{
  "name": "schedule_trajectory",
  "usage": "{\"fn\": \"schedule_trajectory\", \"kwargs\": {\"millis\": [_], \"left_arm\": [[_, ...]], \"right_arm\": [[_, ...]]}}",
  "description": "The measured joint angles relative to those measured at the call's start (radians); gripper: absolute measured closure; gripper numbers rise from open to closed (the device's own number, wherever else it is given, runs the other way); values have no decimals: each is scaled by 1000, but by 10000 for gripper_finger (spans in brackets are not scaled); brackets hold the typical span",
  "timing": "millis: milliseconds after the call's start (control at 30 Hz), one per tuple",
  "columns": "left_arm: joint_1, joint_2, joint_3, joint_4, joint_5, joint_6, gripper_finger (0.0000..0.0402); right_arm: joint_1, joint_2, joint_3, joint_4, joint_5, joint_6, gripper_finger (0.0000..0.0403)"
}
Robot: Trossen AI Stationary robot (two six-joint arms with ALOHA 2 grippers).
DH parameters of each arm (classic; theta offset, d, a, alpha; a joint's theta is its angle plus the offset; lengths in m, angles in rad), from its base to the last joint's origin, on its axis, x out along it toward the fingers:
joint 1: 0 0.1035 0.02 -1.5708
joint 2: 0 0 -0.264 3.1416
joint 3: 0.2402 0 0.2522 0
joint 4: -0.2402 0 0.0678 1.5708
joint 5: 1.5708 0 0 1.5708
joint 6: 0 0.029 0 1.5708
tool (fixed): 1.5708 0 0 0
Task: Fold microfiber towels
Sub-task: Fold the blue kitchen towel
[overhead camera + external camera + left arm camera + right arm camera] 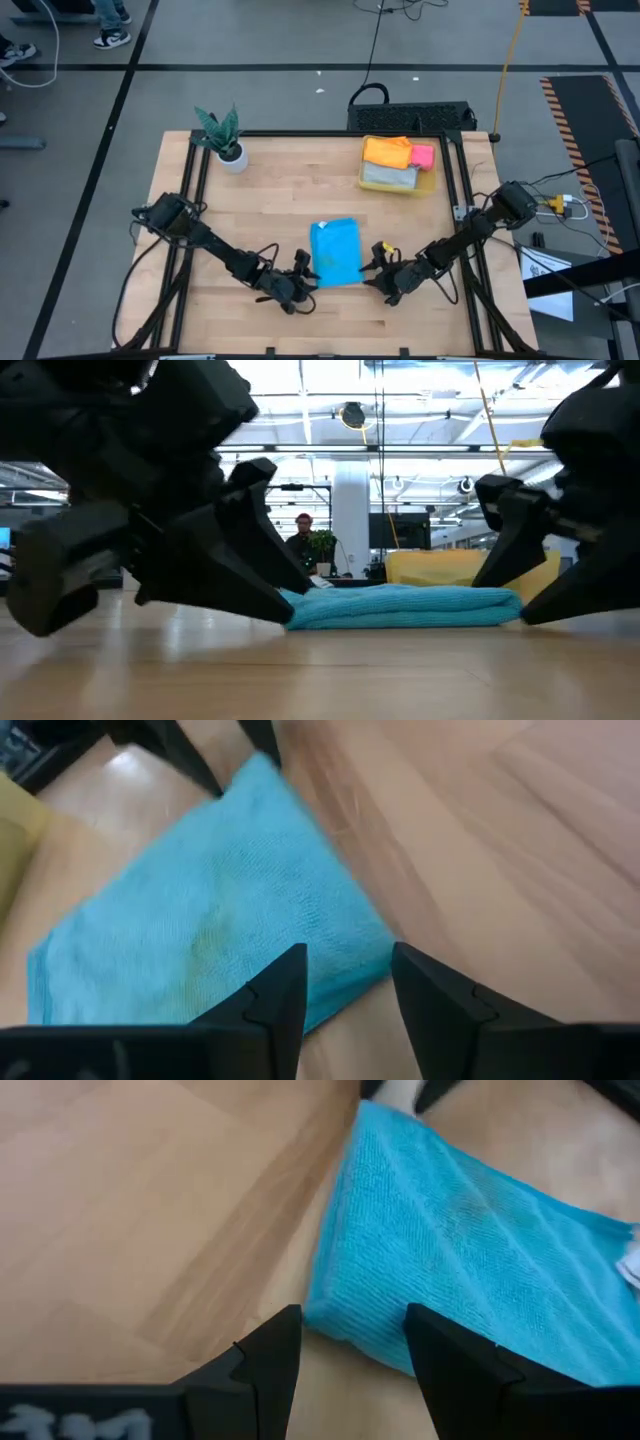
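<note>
Blue towel [335,252] far edge cut off, wrist views

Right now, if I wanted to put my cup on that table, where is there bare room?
Bare wood lies between the potted plant and the yellow bin, and below the plant on the table. It is crowded near the front edge, where the left gripper and right gripper flank the blue towel.

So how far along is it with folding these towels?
Partly done, it seems. The blue towel lies folded flat on the table, with the left gripper and right gripper open at its near corners, holding nothing. The yellow bin holds orange, pink and grey towels; whether those are folded I cannot tell. Likely next: moving the blue one off.
</note>
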State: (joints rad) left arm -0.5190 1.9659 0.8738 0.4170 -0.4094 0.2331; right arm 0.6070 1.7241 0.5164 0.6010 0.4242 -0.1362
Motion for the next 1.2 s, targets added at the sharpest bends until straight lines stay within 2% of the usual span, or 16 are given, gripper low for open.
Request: {"fn": "schedule_trajectory", "kwargs": {"millis": [167,267,567,700,867,1133,1200], "left_arm": [[-20,-37,1,-2,-28,49,251],[-23,-37,1,0,-9,53,251],[9,27,2,27,16,-16,188],[18,53,4,47,-39,-99,185],[22,56,3,60,-32,-113,234],[19,57,2,49,8,-169,383],[14,56,1,65,2,-175,390]], "right_arm": [[-5,24,1,11,45,-38,231],[-5,24,1,13,45,-52,243],[-6,25,1,18,43,-59,323],[-6,25,1,17,42,-41,356],[-6,26,1,15,41,-24,386],[4,23,0,10,-9,51,397],[18,15,0,12,-11,90,397]]}}
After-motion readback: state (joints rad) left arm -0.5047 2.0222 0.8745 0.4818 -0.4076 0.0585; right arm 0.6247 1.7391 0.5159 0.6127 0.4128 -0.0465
